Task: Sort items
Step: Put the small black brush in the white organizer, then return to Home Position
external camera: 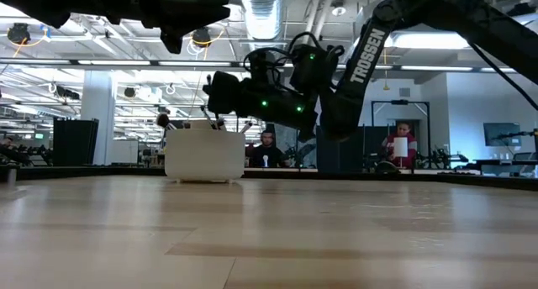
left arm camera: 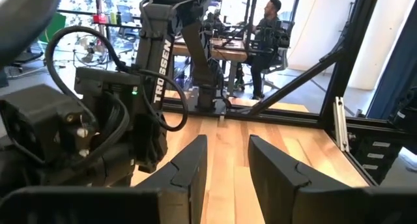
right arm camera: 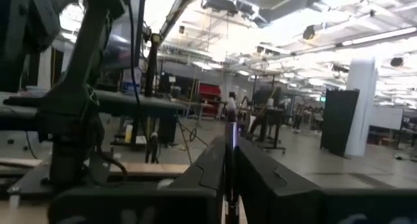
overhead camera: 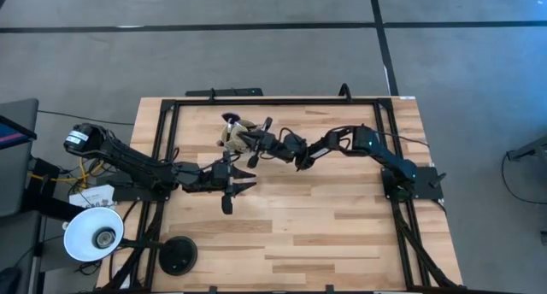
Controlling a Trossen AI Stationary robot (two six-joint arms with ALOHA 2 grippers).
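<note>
While right gripper (right arm camera: 229,178) pinches thin brush (right arm camera: 230,129) just above cream cup (external camera: 205,154) holding other brushes (external camera: 210,121), you see left gripper (left arm camera: 225,168) spread, waiting beside. Wooden table (overhead camera: 342,234); person (left arm camera: 268,35) seated beyond.

Both arms are built from dark, near-black segments joined by rounded joint housings. The left arm (overhead camera: 145,170) bends at a white-labelled cylindrical elbow, with yellow and white wiring beside it. The right arm (overhead camera: 376,149) carries blue-tinted link covers. White "TROSSEN" lettering (external camera: 367,55) runs along a link. Small green indicator lights (external camera: 296,108) glow on the wrist housing. Black cables (left arm camera: 114,55) loop loosely between sections. The fingers (left arm camera: 277,175) are flat, dark, angular plates with stepped inner faces.
</note>
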